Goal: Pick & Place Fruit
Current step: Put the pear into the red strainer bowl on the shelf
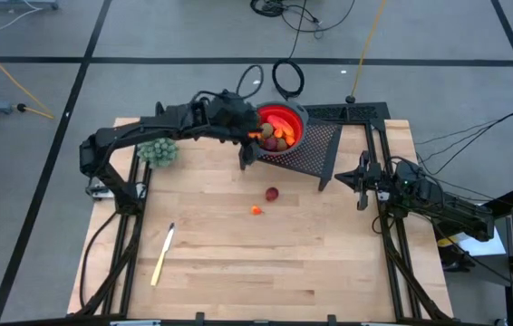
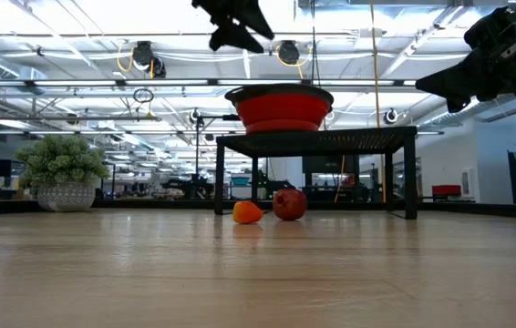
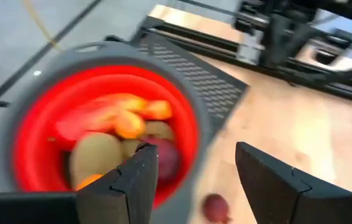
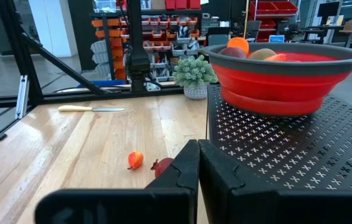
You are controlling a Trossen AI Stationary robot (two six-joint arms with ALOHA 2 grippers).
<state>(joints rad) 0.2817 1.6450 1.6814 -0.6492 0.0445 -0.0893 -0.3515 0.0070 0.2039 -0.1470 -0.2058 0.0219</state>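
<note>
**Left pincer over the red bowl, two fruits on the bench**

Left pincer [image 1: 255, 136] above the near-left rim of the red bowl [image 1: 285, 116], fingers [image 3: 132, 186] parted with nothing between them. Bowl set on a black perforated stand [image 1: 315, 149] at roughly 12 o'clock on the bench [image 1: 238, 263], seen from above. Inside the bowl: a brownish-green oval [image 3: 95, 155], a dark red ball [image 3: 166, 155], an elongated red-orange piece [image 3: 95, 115] and small orange bits [image 3: 129, 124], heaped together.

On the bare wood near bench centre, just toward 6 o'clock from the stand: a second dark red ball [image 1: 273, 194] and, close beside it toward 7 o'clock, a tiny orange fruit [image 1: 256, 210], apart but near. Both also in the low view, in front of the stand.

Right pincer [image 1: 362, 186] at 3 o'clock beside the stand, fingers pressed together, holding nothing.

Potted green plant [image 1: 158, 150] at 10 o'clock under the left arm; yellow-handled knife [image 1: 163, 254] at 7 o'clock.
</note>
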